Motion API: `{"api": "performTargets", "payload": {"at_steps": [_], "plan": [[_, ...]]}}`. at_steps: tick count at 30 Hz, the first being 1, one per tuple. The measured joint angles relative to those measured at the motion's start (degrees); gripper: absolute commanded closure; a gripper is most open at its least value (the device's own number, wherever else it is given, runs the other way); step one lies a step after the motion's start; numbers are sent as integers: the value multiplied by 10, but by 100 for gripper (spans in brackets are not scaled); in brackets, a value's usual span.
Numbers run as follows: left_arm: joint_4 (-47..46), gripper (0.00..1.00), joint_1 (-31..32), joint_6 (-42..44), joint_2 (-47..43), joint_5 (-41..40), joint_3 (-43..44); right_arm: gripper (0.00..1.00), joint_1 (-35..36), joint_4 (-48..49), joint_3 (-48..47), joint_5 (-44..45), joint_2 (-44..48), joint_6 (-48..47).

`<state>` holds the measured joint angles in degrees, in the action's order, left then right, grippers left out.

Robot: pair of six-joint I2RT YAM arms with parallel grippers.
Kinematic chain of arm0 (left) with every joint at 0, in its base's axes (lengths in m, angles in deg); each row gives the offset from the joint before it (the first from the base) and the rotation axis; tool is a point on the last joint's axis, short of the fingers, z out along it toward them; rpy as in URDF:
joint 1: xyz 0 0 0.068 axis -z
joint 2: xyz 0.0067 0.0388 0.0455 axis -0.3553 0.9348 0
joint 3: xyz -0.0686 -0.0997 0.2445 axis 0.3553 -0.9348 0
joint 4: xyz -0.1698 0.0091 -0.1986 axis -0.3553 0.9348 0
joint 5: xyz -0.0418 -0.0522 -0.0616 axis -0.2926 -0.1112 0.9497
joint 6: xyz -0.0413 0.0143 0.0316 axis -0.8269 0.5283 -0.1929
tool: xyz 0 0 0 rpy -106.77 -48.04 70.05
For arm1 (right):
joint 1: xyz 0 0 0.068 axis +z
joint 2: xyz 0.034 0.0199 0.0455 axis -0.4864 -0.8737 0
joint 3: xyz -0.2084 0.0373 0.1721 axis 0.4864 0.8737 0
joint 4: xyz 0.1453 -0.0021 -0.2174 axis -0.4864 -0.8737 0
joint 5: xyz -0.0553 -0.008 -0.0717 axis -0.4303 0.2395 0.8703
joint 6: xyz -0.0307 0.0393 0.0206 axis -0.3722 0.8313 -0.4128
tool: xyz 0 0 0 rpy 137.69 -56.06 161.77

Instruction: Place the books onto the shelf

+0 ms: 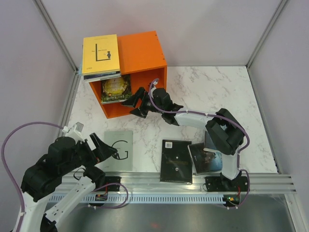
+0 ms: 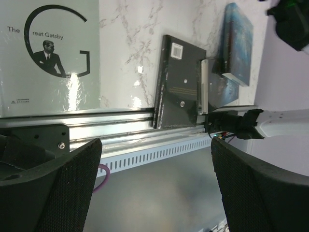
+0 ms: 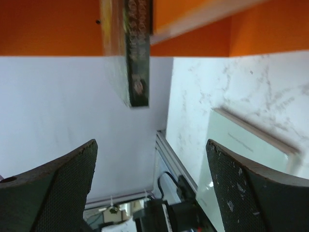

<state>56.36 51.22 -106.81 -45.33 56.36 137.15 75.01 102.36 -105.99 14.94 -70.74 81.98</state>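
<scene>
On table (image 1: 207, 92) | book (image 2: 48, 58) titled "The Great Gatsby" | left fingers (image 2: 53, 188), right fingers (image 3: 53, 188) apart

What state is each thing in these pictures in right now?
Left claw: open, empty.
Right claw: open, empty, near the shelf.
Orange shelf: holding books.
Green-gold book: inside the shelf, cover showing.
Yellow book: flat, topping a stack.
Gatsby book: flat on the table.
Black book: flat on the table.
Blue book: beside the black book.

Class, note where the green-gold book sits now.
Top view, back left: the green-gold book lies flat in the opening of the shelf, beneath the yellow book, beside the right gripper.
</scene>
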Motion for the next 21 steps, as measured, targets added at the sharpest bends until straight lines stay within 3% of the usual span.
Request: {"api": "performTargets", "payload": {"at_steps": [2, 3, 11, 13, 17, 21], "plan": [[-2, 6, 0, 0, 21, 0, -24, 3, 0, -28, 17, 1, 21, -20], [-4, 0, 0, 0, 38, 0, -40, 3, 0, -47, 28, 1, 36, -31], [-104, 0, -20, 1, 190, -26, -154, 2, 5, -125, 191, -1, 166, -100], [-125, 0, -65, 12, 220, -21, -166, 2, 10, -138, 225, -2, 184, -108], [-188, 0, -254, 54, 294, 25, -191, 2, 18, -165, 281, -6, 210, -125], [-213, 0, -355, 75, 355, 34, -180, 2, 21, -191, 314, -12, 249, -140]]}}
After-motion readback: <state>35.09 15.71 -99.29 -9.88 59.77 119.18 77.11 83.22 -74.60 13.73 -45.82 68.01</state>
